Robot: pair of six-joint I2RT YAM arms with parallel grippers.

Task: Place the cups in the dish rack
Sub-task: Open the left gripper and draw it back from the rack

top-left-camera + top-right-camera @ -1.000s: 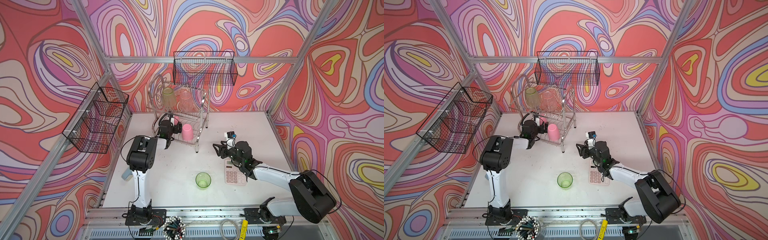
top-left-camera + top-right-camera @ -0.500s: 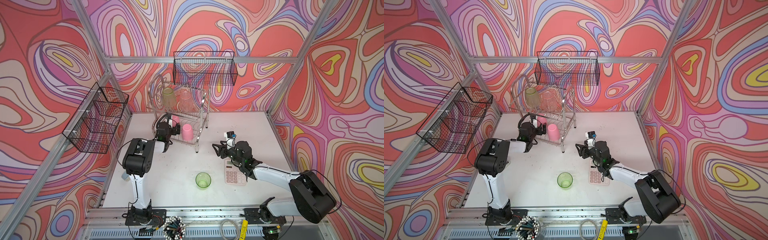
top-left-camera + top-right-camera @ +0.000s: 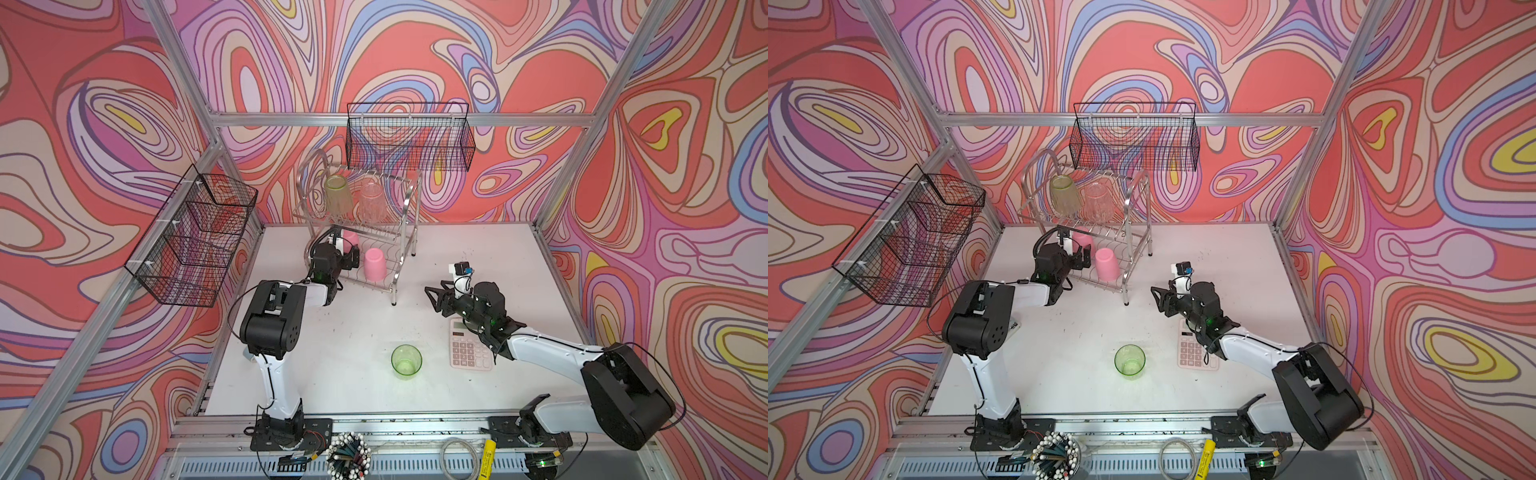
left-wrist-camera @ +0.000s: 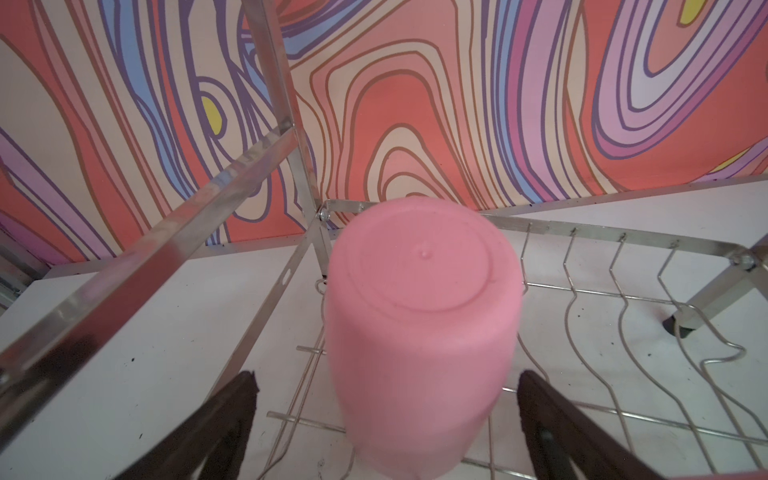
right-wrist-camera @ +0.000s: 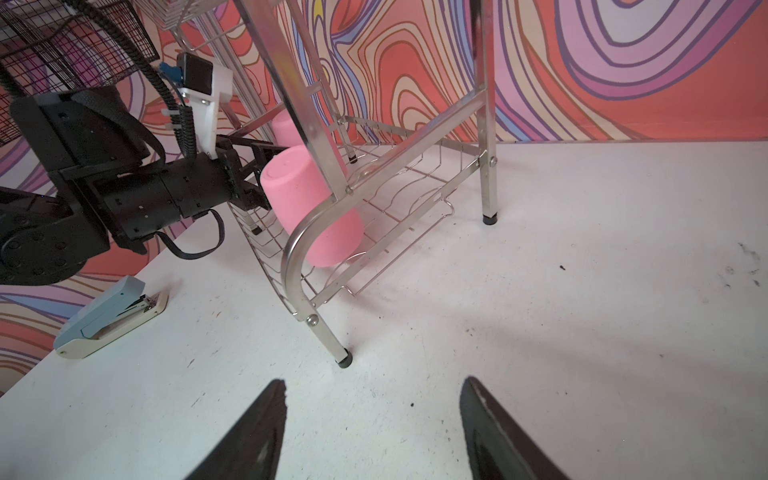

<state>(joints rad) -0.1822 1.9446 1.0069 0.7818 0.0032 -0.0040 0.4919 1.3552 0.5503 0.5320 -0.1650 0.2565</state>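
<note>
The dish rack (image 3: 409,216) stands at the back of the table. On its top tier a green cup (image 3: 337,195) and a clear ribbed cup (image 3: 372,203) sit upside down. Two pink cups are upside down on the lower tier, one in front (image 3: 374,264) and one behind (image 3: 350,240). My left gripper (image 3: 348,251) reaches into the lower tier and stands open around the rear pink cup (image 4: 419,332), with a gap on each side. Another green cup (image 3: 406,360) stands upright on the table. To the right of the rack my right gripper (image 3: 433,297) hangs open and empty above the table (image 5: 582,291).
A pink calculator (image 3: 469,345) lies under the right forearm. A blue stapler (image 5: 112,316) lies by the left arm. Black mesh baskets hang on the left wall (image 3: 195,237) and the back wall (image 3: 409,137). The rack's front foot (image 5: 344,360) stands just ahead of the right fingers.
The left arm's elbow has swung slightly left while its open gripper stayed at the rear pink cup. The right arm has not moved.
</note>
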